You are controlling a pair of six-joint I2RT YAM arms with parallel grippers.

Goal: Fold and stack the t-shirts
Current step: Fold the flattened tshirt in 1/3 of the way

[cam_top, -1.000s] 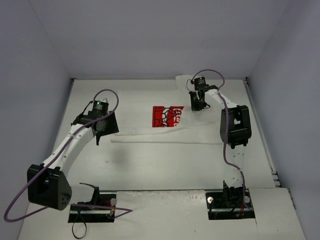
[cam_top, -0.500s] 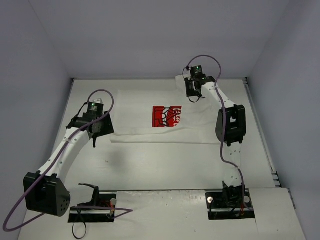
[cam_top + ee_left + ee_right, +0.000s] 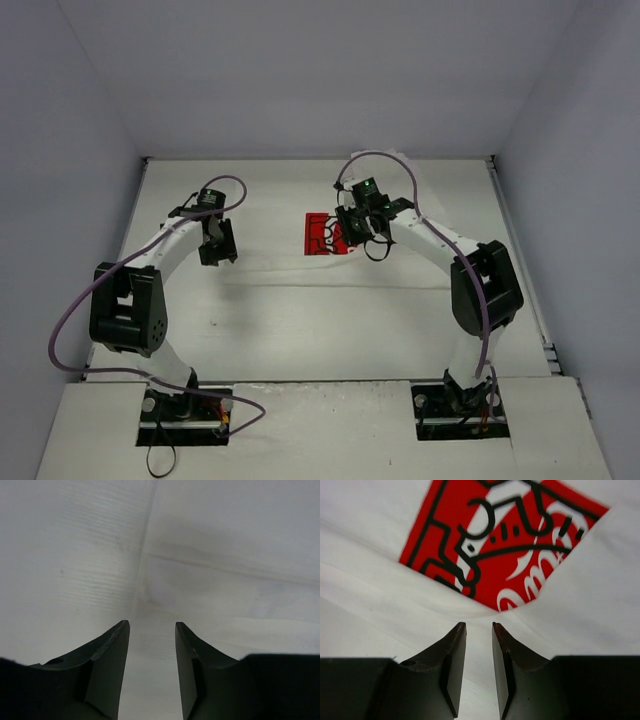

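Observation:
The white t-shirt (image 3: 300, 265) lies spread flat on the table, its red square print (image 3: 322, 235) facing up. In the right wrist view a white fold of cloth (image 3: 580, 580) overlaps the lower right of the red print (image 3: 505, 545). My right gripper (image 3: 358, 232) hovers at the print's right edge; its jaws (image 3: 479, 626) stand a narrow gap apart with nothing seen between them. My left gripper (image 3: 217, 245) is over the shirt's left edge, open and empty (image 3: 150, 625), above plain white cloth with a seam line (image 3: 145, 545).
The white table (image 3: 300, 340) is walled in by grey panels on the left, back and right. The arm bases (image 3: 185, 410) stand at the near edge. Purple cables loop above both arms.
My right gripper has swung from the back right corner left and nearer onto the print, and a white fold still covers part of it. My left gripper has moved down over the shirt's left edge.

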